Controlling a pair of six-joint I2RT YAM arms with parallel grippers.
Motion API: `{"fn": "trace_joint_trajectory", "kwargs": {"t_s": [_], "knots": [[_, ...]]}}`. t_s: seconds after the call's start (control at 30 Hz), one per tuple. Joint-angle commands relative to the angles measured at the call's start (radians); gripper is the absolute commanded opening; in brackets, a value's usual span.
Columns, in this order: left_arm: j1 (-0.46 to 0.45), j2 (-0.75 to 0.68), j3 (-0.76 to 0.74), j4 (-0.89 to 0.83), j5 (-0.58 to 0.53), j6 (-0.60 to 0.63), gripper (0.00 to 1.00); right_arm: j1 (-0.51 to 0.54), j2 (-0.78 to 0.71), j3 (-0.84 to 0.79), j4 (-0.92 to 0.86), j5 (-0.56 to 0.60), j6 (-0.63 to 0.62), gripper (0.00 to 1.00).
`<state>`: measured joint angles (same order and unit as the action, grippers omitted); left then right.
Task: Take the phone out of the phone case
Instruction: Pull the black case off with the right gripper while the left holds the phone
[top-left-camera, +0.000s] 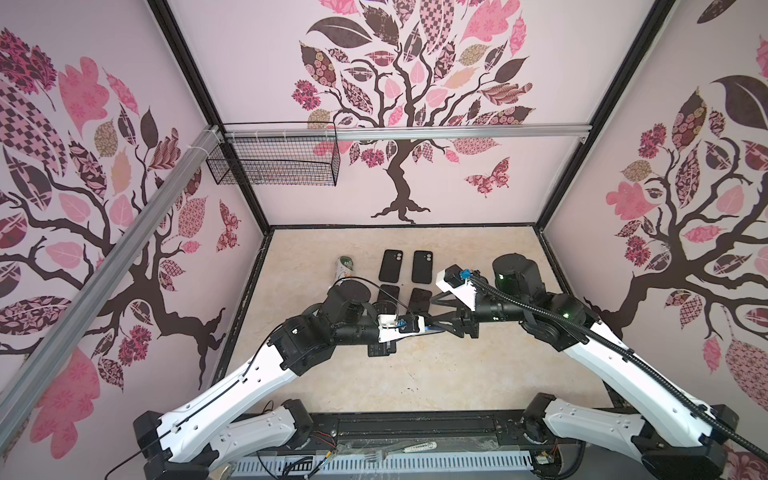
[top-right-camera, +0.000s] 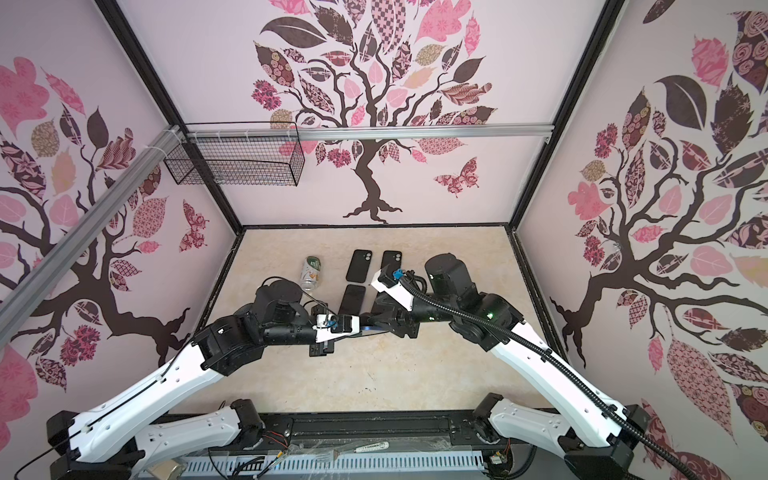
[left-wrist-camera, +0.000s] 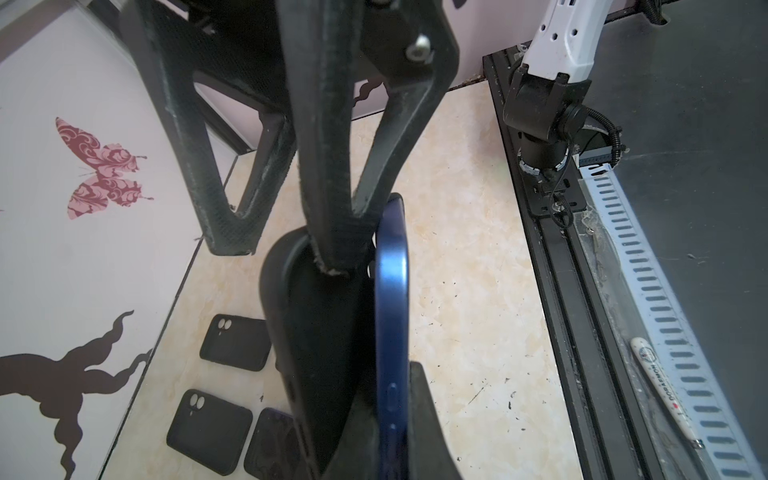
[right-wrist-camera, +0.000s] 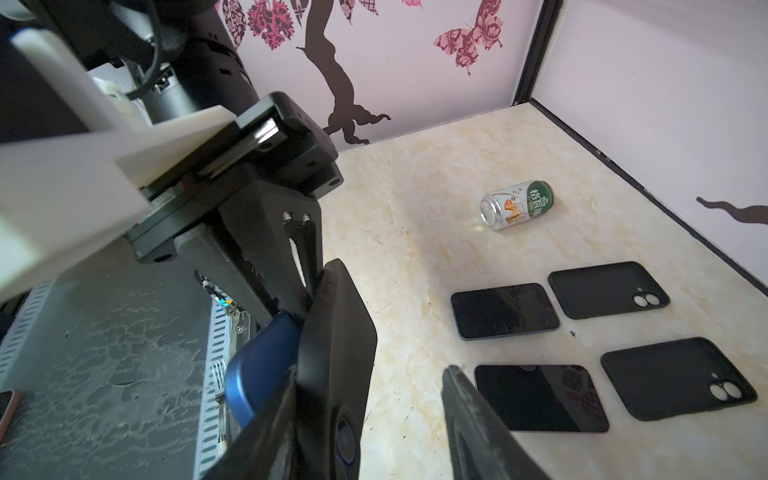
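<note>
Left gripper (left-wrist-camera: 388, 390): clenched hard on the blue phone (left-wrist-camera: 391, 291), a finger (left-wrist-camera: 419, 415) pressed to each flat side. Phone seen edge-on, side button toward the wrist camera. Near end of the black phone case (left-wrist-camera: 316, 345) inside the same grip or not: cannot tell.

Right gripper (left-wrist-camera: 282, 257): released, jaws apart and astride the case wall. Inner finger (left-wrist-camera: 328, 224) wedged into the gap between phone and case, tip against the case's inner face. Outer finger (left-wrist-camera: 224, 208) behind the case and apart from it. Same gap plain in the right wrist view, with bare table between outer finger and case back.

Phone partly out. Case bowed off it at the end toward the right arm, meeting it near the left gripper. Blue corner bare beside the case in the right wrist view.

Held pair over the middle of the table (top-left-camera: 353, 374), between the two wrists. Mostly hidden by the grippers in both top views.

Farther out, toward the far edge:
- An empty case (top-left-camera: 391, 265) and a second empty case (top-left-camera: 422, 265), side by side, table showing through the camera holes.
- Just nearer than those, a spare phone (right-wrist-camera: 505, 311) and a second spare phone (right-wrist-camera: 540, 397), screens up.
- Drink can (top-left-camera: 344, 268) on its side, beside the cases toward the left edge.

Wire basket (top-left-camera: 291, 166) hung on the rail above the far left corner.
</note>
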<state>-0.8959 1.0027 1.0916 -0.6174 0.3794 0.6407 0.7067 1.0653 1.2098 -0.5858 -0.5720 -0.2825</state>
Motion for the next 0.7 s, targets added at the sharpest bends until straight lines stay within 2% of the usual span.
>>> {"fn": "trace_joint_trajectory", "kwargs": {"t_s": [0.0, 0.1, 0.27, 0.4, 0.57, 0.67], "knots": [[-0.012, -0.063, 0.046, 0.155, 0.112, 0.000, 0.00, -0.031, 0.038, 0.002, -0.147, 0.043, -0.045, 0.48], [-0.012, -0.058, 0.043, 0.163, 0.102, -0.002, 0.00, -0.030, 0.044, 0.005, -0.142, 0.001, -0.037, 0.37], [-0.006, -0.059, 0.039, 0.182, 0.096, -0.006, 0.00, -0.035, 0.013, -0.037, -0.080, 0.066, -0.015, 0.25], [0.004, -0.058, 0.047, 0.177, 0.094, -0.001, 0.00, -0.045, -0.011, -0.054, -0.031, 0.042, 0.022, 0.10], [0.009, -0.060, 0.058, 0.174, 0.113, -0.010, 0.00, -0.059, -0.011, -0.061, -0.012, 0.069, 0.086, 0.00], [0.009, -0.068, 0.064, 0.171, 0.136, -0.021, 0.00, -0.075, -0.008, -0.076, 0.004, 0.111, 0.151, 0.00]]}}
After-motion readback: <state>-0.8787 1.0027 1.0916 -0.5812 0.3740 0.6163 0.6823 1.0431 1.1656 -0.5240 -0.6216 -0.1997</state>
